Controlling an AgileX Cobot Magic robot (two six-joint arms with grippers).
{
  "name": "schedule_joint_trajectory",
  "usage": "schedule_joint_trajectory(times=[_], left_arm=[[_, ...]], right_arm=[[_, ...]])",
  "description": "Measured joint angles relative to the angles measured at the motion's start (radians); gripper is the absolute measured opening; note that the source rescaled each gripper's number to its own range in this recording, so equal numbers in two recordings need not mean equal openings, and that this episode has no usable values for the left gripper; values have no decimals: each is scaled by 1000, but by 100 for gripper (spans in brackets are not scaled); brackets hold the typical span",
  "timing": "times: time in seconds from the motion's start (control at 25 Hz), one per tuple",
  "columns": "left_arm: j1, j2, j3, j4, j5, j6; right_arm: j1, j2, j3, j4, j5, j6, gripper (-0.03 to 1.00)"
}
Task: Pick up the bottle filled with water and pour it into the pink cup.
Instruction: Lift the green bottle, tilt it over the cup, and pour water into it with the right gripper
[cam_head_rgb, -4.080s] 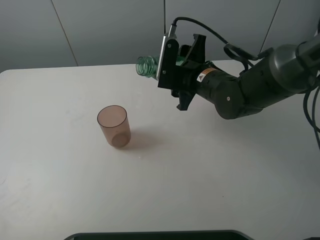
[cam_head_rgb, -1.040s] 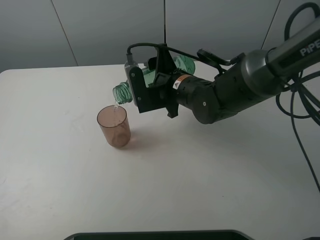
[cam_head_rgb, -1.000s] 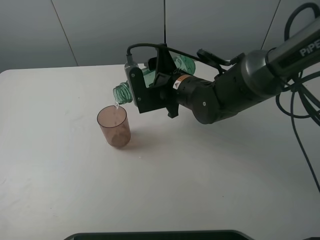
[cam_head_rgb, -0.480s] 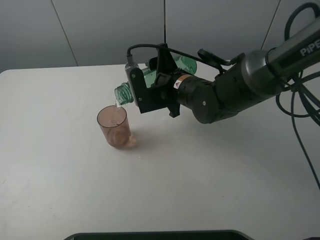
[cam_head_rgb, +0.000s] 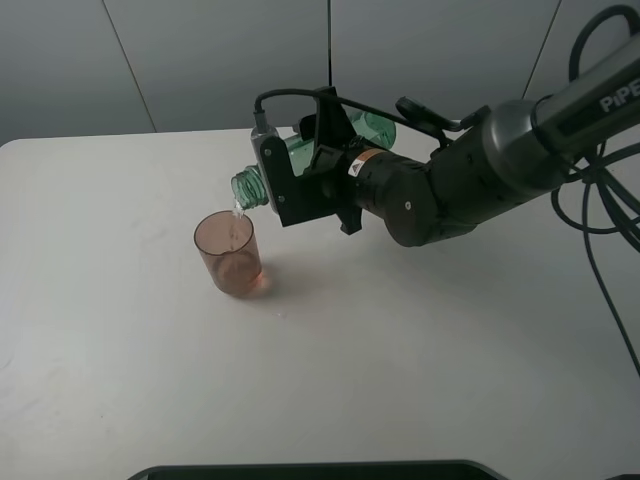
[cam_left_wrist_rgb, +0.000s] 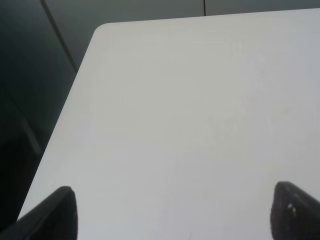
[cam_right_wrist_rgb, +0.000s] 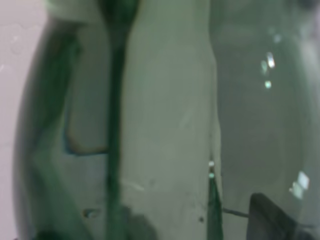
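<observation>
My right gripper is shut on the green-tinted bottle and holds it tilted almost flat, neck down to the left. The open mouth hangs just above the rim of the pink cup, and a thin stream of water runs into it. The cup stands upright on the white table with some water in its bottom. The bottle's green wall fills the right wrist view. My left gripper is open and empty over bare table; its arm does not show in the exterior view.
A dark flat object lies at the table's front edge. Black cables hang at the right beside my right arm. In the left wrist view the table's rounded corner meets a dark wall.
My right arm carried the bottle left and down to the cup and tipped its neck lower. Water now streams into the cup and the level has risen. The left gripper shows no change.
</observation>
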Motion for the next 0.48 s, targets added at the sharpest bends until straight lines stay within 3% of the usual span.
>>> schedule_joint_trajectory(times=[0.48], left_arm=[[0, 0, 0, 0, 0, -4]], right_arm=[[0, 0, 0, 15, -6, -20, 0]])
